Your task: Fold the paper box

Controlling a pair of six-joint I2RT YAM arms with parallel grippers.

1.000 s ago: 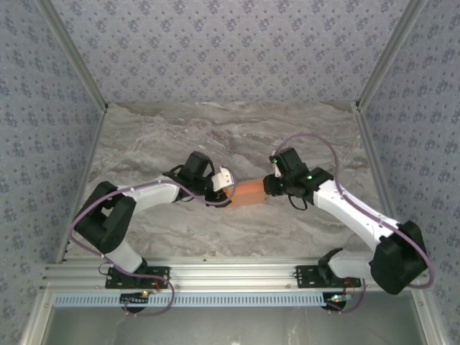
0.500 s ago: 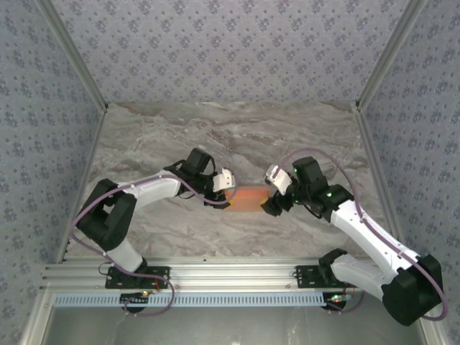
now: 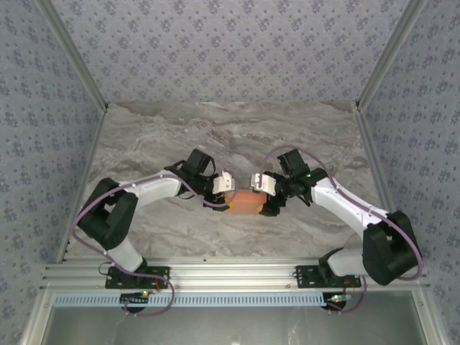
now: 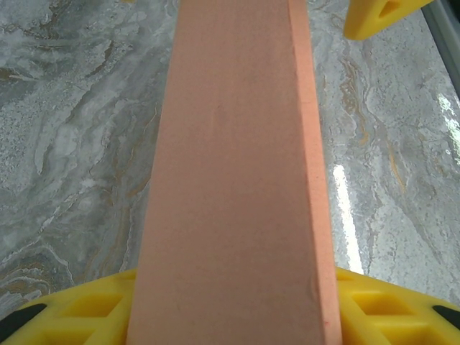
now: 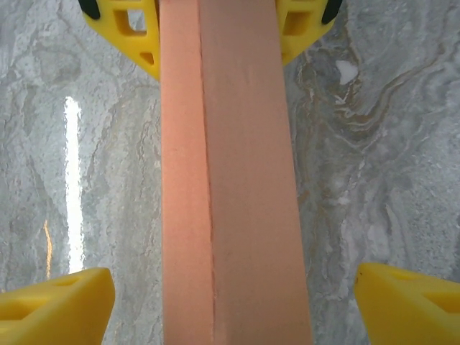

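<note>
- left gripper [image 4: 230, 313]: yellow fingers [image 4: 79, 316] sit tight against both flanks of the paper box [image 5: 230, 180]. Reads as clamped on that end.
- right gripper [image 5: 233, 305]: jaws spread wide, straddling the opposite end. Both fingers well clear of the card, holding nothing.
- box: narrow salmon box shape with depth spanning between the two grippers, over the marble table [image 3: 215, 136], roughly central. One long crease runs along it in the right wrist view. Can't tell whether it's resting or lifted.
- step, my read: body already opened into a box shape; right arm lined up to pinch that free end.
- next: close right jaws square onto the flanks with light force, since thin card will likely buckle. Left acts as anchor.
</note>
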